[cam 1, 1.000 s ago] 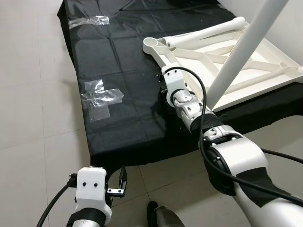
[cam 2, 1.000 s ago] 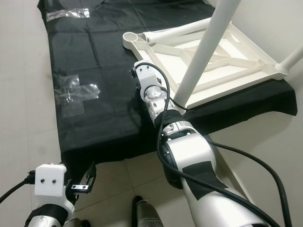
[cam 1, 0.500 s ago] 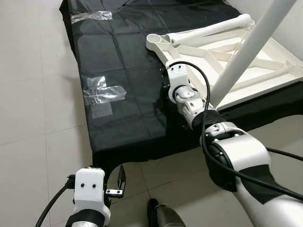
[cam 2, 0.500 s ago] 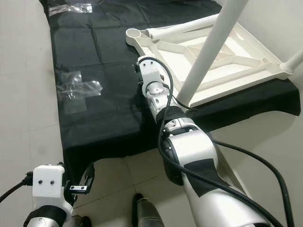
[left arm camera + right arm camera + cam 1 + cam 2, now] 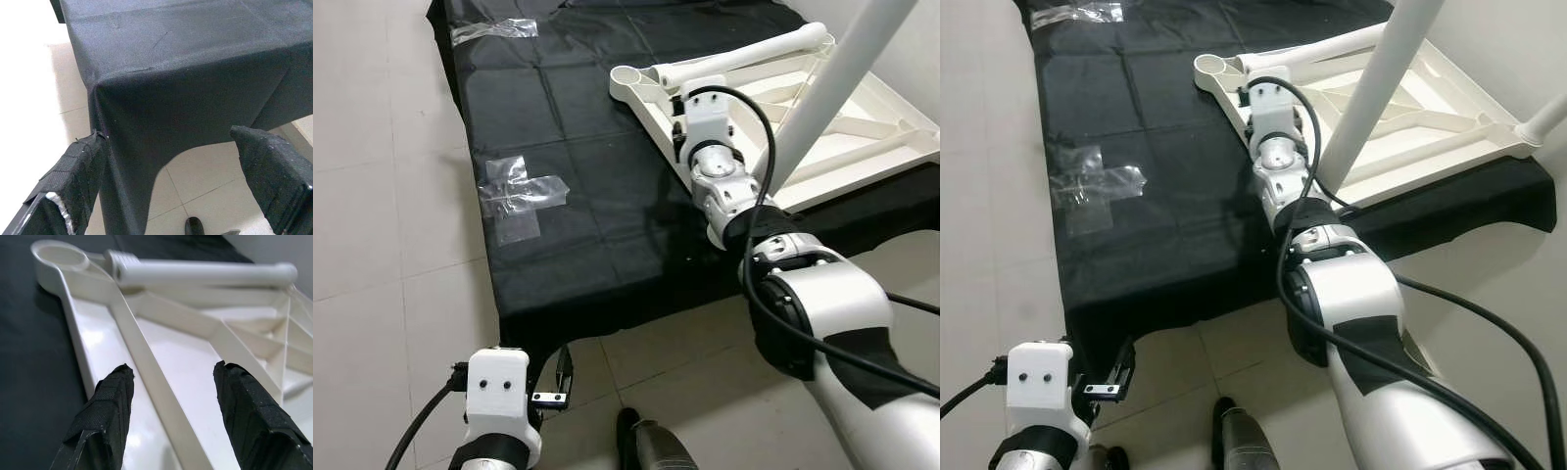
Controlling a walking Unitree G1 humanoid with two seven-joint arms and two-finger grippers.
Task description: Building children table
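Tabletop (image 5: pixel 886 132): one, white plastic, lying upside down with its ribbed underside up, on the right half of a black cloth (image 5: pixel 578 196). Legs: three, all white tubes. One loose leg (image 5: pixel 754 54) lying flat across the far edge of the tabletop, its ridged end just beside an open round corner socket (image 5: pixel 628 78). One upright leg (image 5: pixel 832 83) rising steeply from the near edge of the tabletop and crossing in front of the ribs. Third leg (image 5: pixel 1549 119) seen by its lower end at the near right corner of the tabletop.

Grippers: two. Right gripper (image 5: pixel 171 377) stretched out over the tabletop near the socket corner, fingers spread wide, pinching nothing, a long diagonal rib and the loose leg ahead of it; whether touching the plastic, cannot tell. Right arm (image 5: pixel 822 313) with one black cable (image 5: pixel 759 117) looped beside the upright leg, hiding part of the tabletop's near edge. Left gripper (image 5: pixel 168 137) low beside the near left corner of the cloth, fingers spread, holding nothing, well apart from the tabletop.

Tape: two clear patches stuck on the cloth, one crossed patch (image 5: pixel 519 191) near the left edge, one strip (image 5: pixel 489 29) at the far left corner. Pale tiled floor (image 5: pixel 372 245) all around. One dark rounded thing (image 5: pixel 646 446) on the tiles at the near edge, too unclear to name.
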